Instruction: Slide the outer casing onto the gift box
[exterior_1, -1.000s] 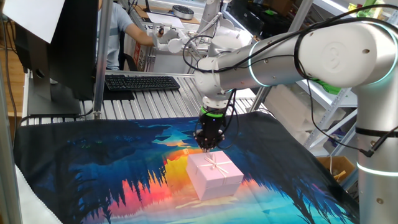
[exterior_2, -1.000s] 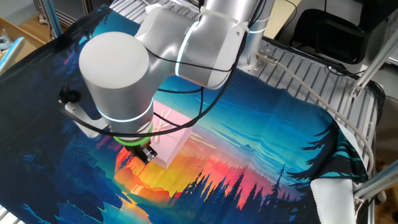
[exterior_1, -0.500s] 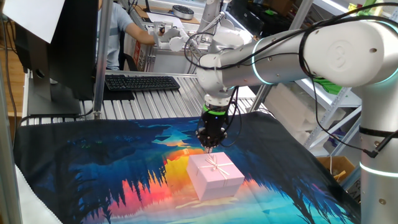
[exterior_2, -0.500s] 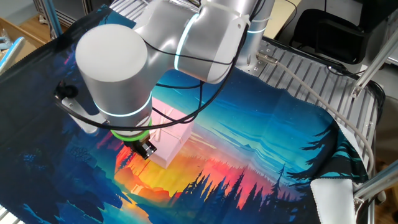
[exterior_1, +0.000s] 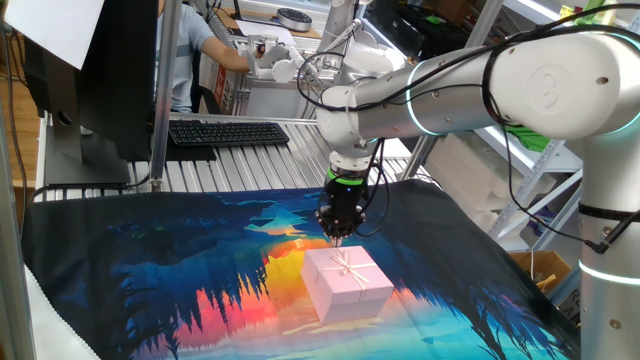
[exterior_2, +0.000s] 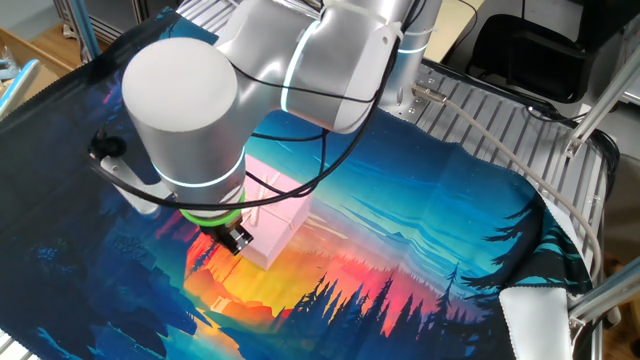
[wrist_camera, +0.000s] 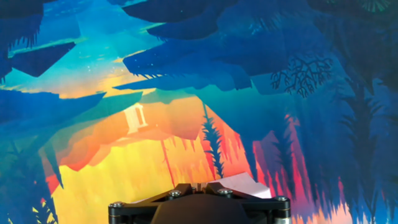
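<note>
The outer casing (exterior_1: 345, 280), a pale pink square sleeve with a cream ribbon cross and bow, lies flat on the printed cloth. It also shows in the other fixed view (exterior_2: 277, 218), partly behind the arm. In the hand view only a pale corner of the outer casing (wrist_camera: 247, 185) shows by the hand. The gift box's dark inside shows in no view. My gripper (exterior_1: 337, 237) hangs point-down just above and behind the casing's far edge, jaws shut and empty. It also shows in the other fixed view (exterior_2: 233, 241) and in the hand view (wrist_camera: 198, 185).
The colourful forest-print cloth (exterior_1: 150, 270) covers the table. A keyboard (exterior_1: 228, 131) and a monitor stand behind it on the metal slats. A person sits at the back left. A white cloth corner (exterior_2: 545, 320) lies at the table's edge.
My gripper has risen a little and drawn slightly away from the casing's far edge, then stopped. The casing has moved very slightly.
</note>
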